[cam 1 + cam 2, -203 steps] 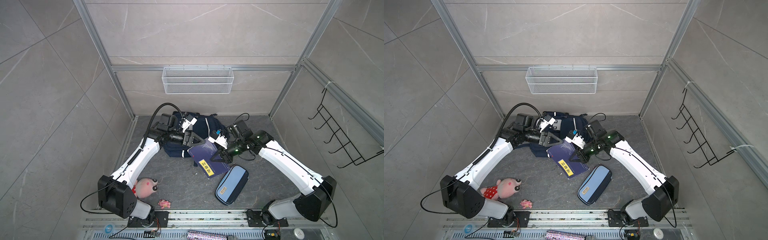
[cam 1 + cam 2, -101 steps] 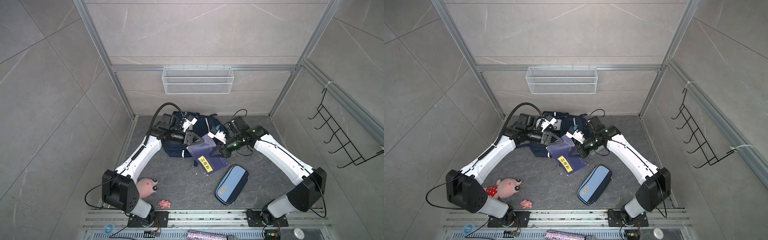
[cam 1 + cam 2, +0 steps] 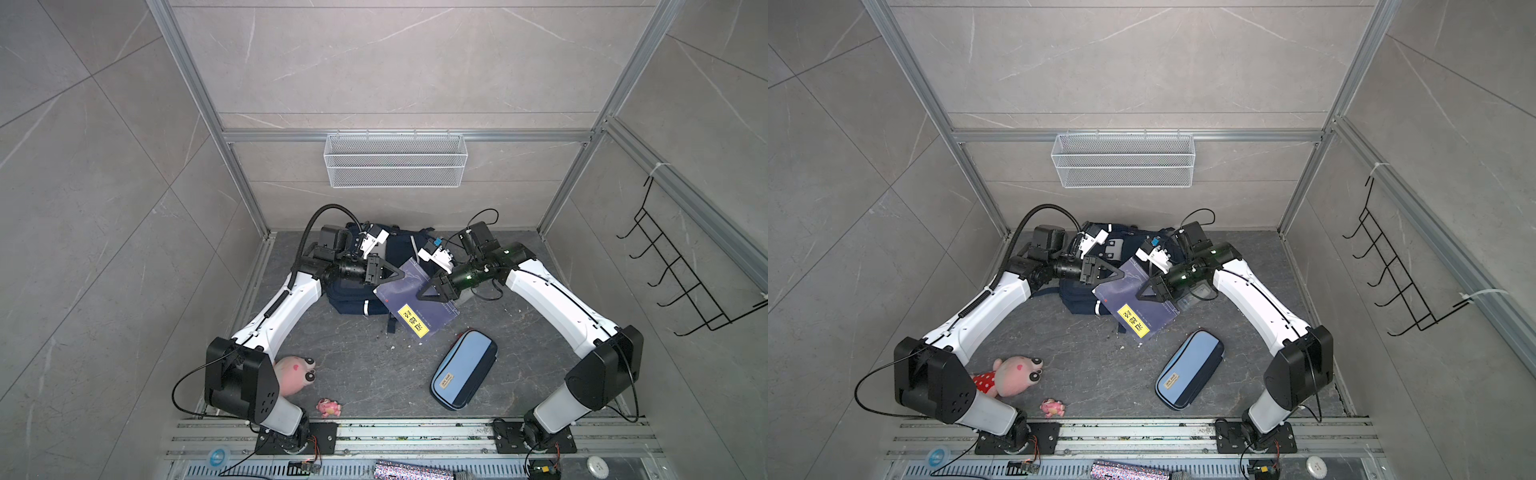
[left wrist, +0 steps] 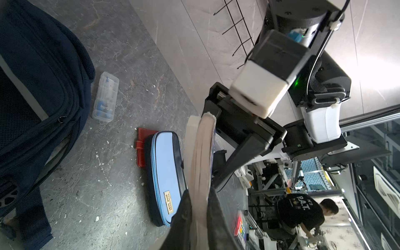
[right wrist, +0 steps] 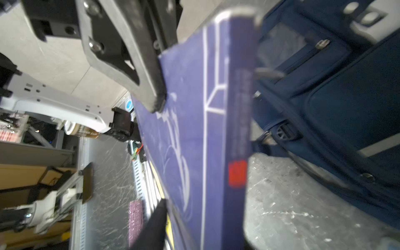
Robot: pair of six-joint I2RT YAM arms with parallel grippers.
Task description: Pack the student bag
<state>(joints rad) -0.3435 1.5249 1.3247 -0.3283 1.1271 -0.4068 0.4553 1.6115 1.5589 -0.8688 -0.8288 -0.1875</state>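
Matt navy cloth student bag [image 3: 349, 301], smooth paper-covered book [image 3: 395, 295], white wire-mesh metal basket [image 3: 395, 183], mottled stone-look floor [image 3: 365, 365].

Overhead stereo pair; close wrist views

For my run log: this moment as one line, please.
left gripper: shut on purple rectangular book | right gripper: open | navy fabric backpack: book not inside

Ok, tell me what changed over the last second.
The left pincer closed on an edge of the purple book. The right pincer, which had been carrying it, spread its jaws. The book shifted slightly toward the student bag. The bag, the pencil case and the plush toy lie as before.
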